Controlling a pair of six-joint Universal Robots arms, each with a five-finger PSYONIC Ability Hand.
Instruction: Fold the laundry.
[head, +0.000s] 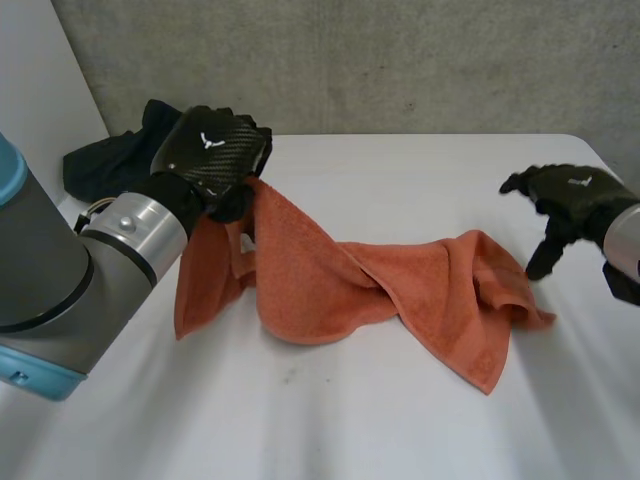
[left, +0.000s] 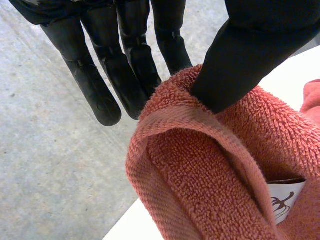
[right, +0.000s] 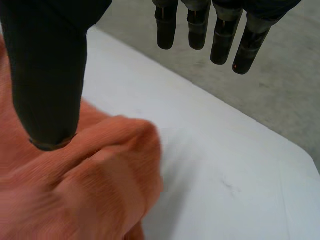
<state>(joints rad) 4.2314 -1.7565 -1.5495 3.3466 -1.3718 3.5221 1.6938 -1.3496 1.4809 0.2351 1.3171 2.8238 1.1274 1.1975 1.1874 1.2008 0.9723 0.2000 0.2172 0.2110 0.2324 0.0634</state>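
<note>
Holding: left hand pinches orange towel edge, raised | right hand released, thumb at far end | risk: shallow pinch slips, towel drops bunched

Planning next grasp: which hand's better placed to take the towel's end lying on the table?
Right. The right hand is open with its thumb at that end of the orange towel; the left hand is busy pinching the raised end.

Rumpled orange towel, one end aloft.
</note>
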